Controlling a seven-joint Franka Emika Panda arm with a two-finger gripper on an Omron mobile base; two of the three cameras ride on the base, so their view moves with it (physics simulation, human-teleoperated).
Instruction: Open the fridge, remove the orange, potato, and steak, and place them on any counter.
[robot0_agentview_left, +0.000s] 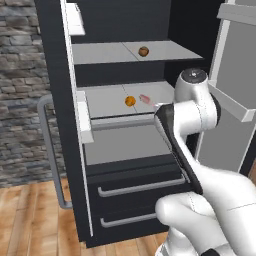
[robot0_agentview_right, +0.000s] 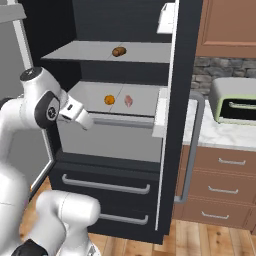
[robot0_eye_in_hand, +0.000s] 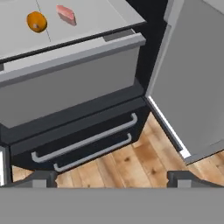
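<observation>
Pincer gapes, seemingly well below orange.

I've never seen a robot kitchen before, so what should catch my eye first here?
The black fridge stands with both doors wide open. On its middle shelf a bright orange lies beside a pink steak, with a brown potato one shelf up. The white arm's gripper hangs before the shelves, jaws open and empty.

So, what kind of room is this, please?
Most likely a home kitchen. A tall black fridge stands open with food on its shelves, a white marble counter with wooden drawers runs beside it, and a small oven sits on that counter.
</observation>
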